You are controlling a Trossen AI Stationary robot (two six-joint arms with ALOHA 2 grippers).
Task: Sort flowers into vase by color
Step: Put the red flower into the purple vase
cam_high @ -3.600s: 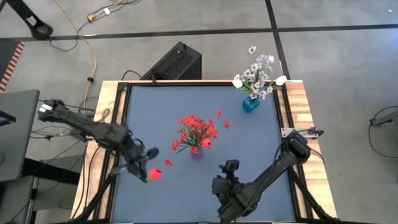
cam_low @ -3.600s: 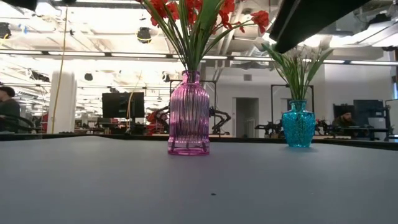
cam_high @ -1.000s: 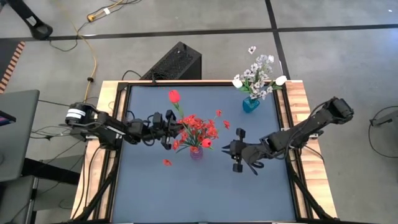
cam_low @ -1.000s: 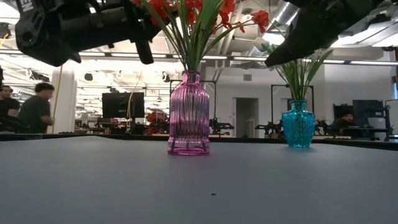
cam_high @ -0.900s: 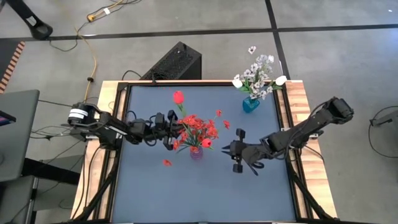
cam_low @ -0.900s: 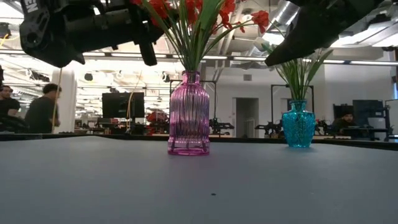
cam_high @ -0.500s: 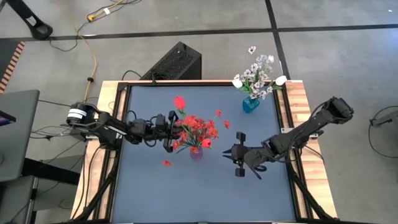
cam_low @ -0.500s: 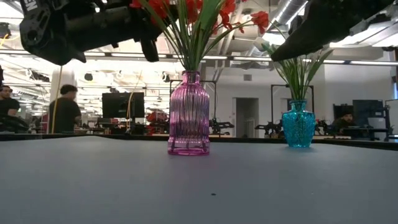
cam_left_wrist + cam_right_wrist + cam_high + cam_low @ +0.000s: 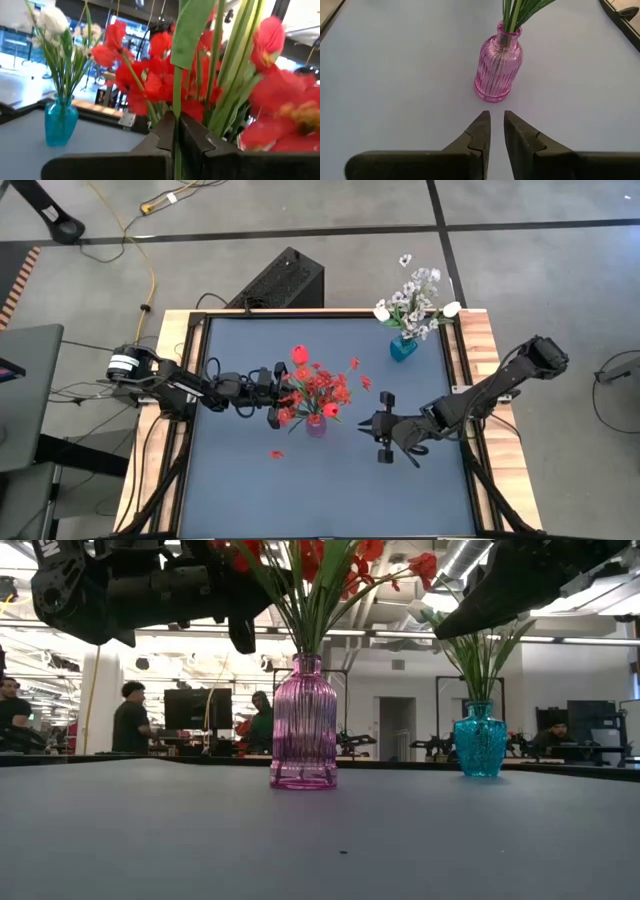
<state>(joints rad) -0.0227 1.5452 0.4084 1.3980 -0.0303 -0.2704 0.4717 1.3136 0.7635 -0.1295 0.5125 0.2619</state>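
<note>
The left gripper [image 9: 274, 392] hangs above the table [image 9: 240, 490] just left of the pink vase [image 9: 316, 424], which stands near the table's middle. Its fingers [image 9: 192, 142] are pinched on a thin green stem [image 9: 177, 105], and the red tulip bud [image 9: 299, 355] that seems to top this stem rises on the far side of the red bouquet [image 9: 322, 390] already standing in the pink vase; through the crowd of leaves and blooms the wrist view does not make it sure where the stem's lower end sits, so whether it is inside the vase neck cannot be told. In the low view the left arm [image 9: 130, 585] crosses above the table at bloom height, left of the vase. One small red bloom hangs in the air above the table's surface, nearer than the vase and to its left. The right gripper [image 9: 381, 425] waits to the right of the pink vase, facing it, with its fingers [image 9: 480, 137] nearly together around a narrow gap and nothing between them. The blue vase [image 9: 403, 347] with the white flowers [image 9: 415, 295] stands at the far right of the table, well apart from both grippers.
</note>
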